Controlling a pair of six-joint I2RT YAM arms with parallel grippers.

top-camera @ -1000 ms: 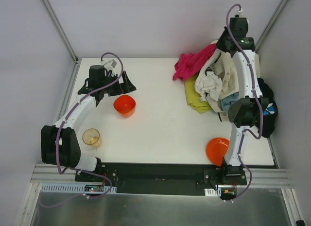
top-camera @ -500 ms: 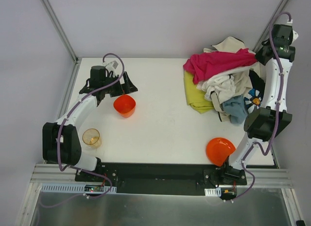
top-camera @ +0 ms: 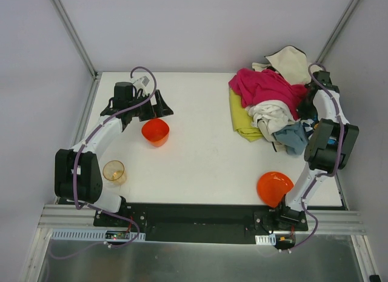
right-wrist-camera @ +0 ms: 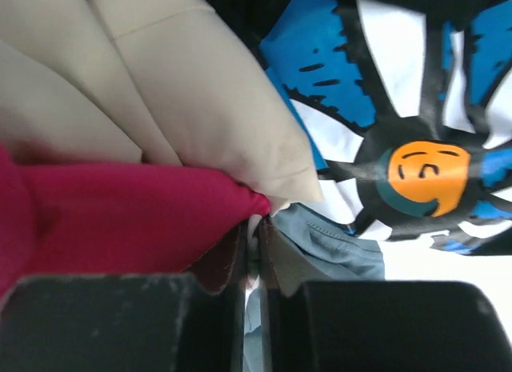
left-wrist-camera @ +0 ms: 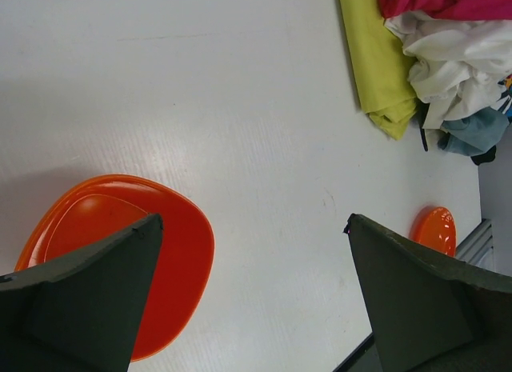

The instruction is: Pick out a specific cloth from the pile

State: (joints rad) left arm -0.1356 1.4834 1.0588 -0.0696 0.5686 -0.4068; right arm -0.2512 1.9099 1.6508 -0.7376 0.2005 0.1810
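The yellow-green cloth (top-camera: 242, 121) lies flat at the left edge of the pile (top-camera: 276, 109), partly under a magenta cloth (top-camera: 267, 88) and white garments; the left wrist view shows this cloth (left-wrist-camera: 372, 60) too. My right gripper (top-camera: 306, 105) sits low at the pile's right side. In its wrist view the right gripper (right-wrist-camera: 258, 220) is shut, pinching the pointed corner of the magenta cloth (right-wrist-camera: 120, 220), with cream fabric (right-wrist-camera: 184, 92) and a daisy print (right-wrist-camera: 416, 172) beyond. My left gripper (top-camera: 154, 109) hangs open over the table, far from the pile; the left gripper (left-wrist-camera: 252, 220) holds nothing.
A red bowl (top-camera: 156, 131) sits just below the left gripper. A clear cup (top-camera: 114, 171) stands near the left front. An orange plate (top-camera: 271, 188) lies by the right arm's base. Grey walls and a metal frame close in the table.
The right arm swung from above the pile out to the right and then dropped low beside it, dragging the magenta cloth across the top of the pile. The left arm stayed put.
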